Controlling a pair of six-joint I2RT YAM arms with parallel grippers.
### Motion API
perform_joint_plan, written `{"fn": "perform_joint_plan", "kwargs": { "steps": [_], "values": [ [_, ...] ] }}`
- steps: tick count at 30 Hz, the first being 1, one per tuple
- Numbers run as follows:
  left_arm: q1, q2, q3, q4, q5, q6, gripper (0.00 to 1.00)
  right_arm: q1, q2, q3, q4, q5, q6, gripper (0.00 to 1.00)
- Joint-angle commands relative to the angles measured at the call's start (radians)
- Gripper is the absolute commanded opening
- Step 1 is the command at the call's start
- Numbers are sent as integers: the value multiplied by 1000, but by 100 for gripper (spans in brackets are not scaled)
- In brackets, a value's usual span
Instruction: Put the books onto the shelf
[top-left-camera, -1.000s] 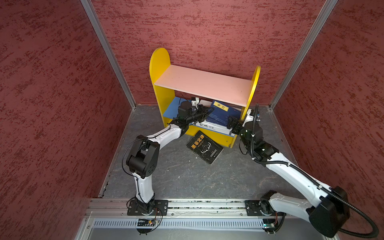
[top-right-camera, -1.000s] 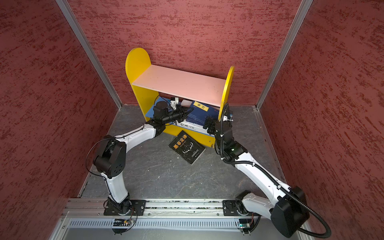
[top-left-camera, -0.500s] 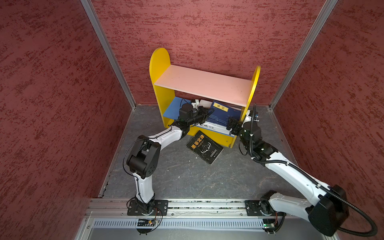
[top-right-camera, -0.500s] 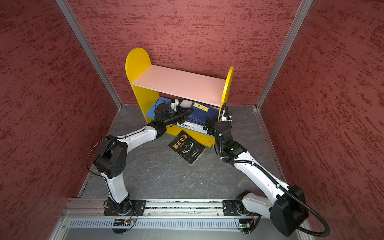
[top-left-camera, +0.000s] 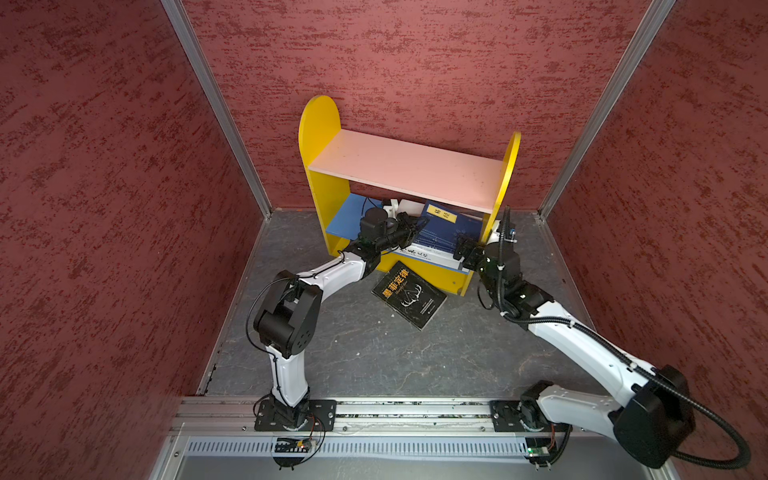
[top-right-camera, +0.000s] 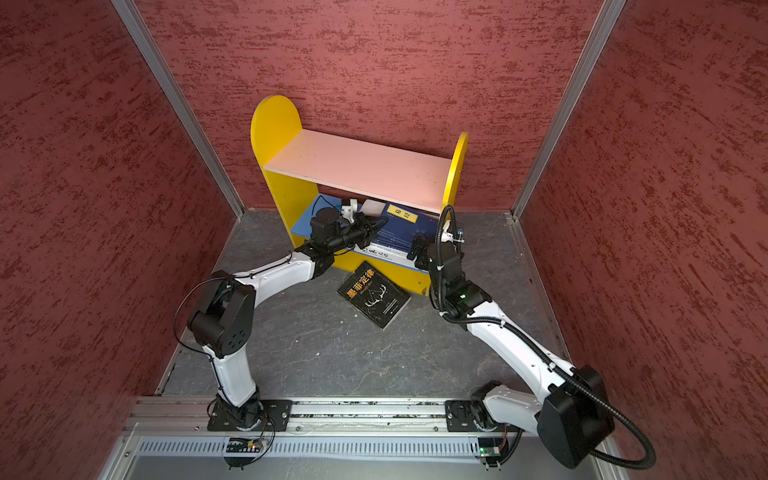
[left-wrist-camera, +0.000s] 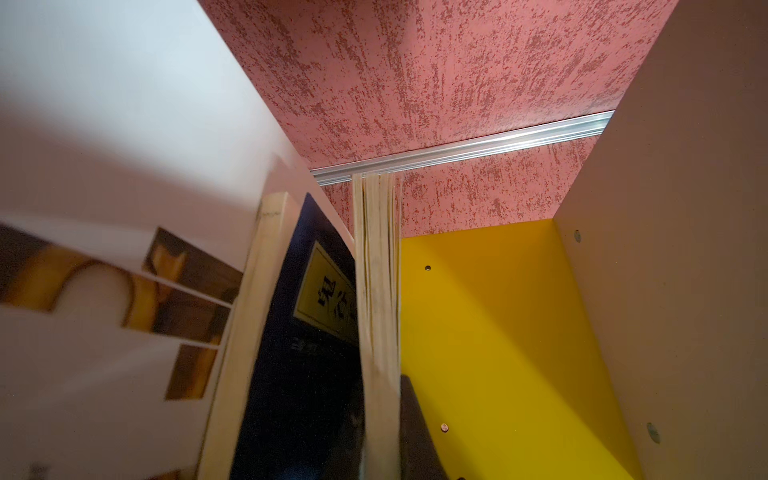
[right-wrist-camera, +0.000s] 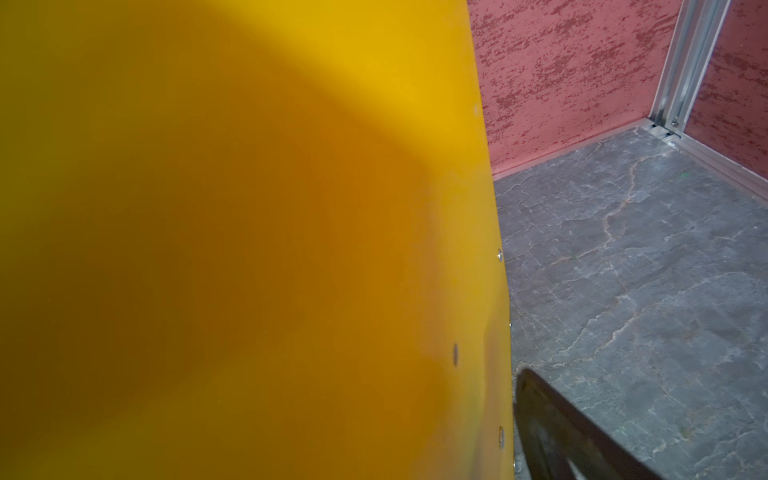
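The shelf (top-left-camera: 407, 166) (top-right-camera: 357, 166) stands at the back wall. Several books lean in a pile on its blue lower board (top-left-camera: 349, 216). My left gripper (top-left-camera: 409, 226) (left-wrist-camera: 380, 449) is shut on the top navy book (top-left-camera: 442, 226), whose page edge (left-wrist-camera: 376, 311) runs between the fingers. Beside it are a second navy book with a yellow label (left-wrist-camera: 328, 299) and a white book with brown bars (left-wrist-camera: 124, 291). A black book with orange characters (top-left-camera: 409, 295) (top-right-camera: 374, 295) lies flat on the floor before the shelf. My right gripper (top-left-camera: 469, 249) (top-right-camera: 422, 251) stands open astride the right yellow side panel (right-wrist-camera: 249, 249), one finger (right-wrist-camera: 548, 428) outside it.
Red textured walls close in on three sides, with metal posts in the corners (top-left-camera: 232, 124). The grey stone-patterned floor (top-left-camera: 374, 353) runs back to the arms' base rail (top-left-camera: 395, 411). The pink upper board carries nothing.
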Motion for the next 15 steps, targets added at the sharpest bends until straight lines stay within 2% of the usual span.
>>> {"fn": "perform_joint_plan", "kwargs": {
  "steps": [1,15],
  "values": [
    [-24,-26,-11,-8,26,23,0,0,4,30,0,-31,-27,99],
    [-5,-34,-15,-3,61,-3,0,-18,7,26,5,-72,8,99]
  ]
}}
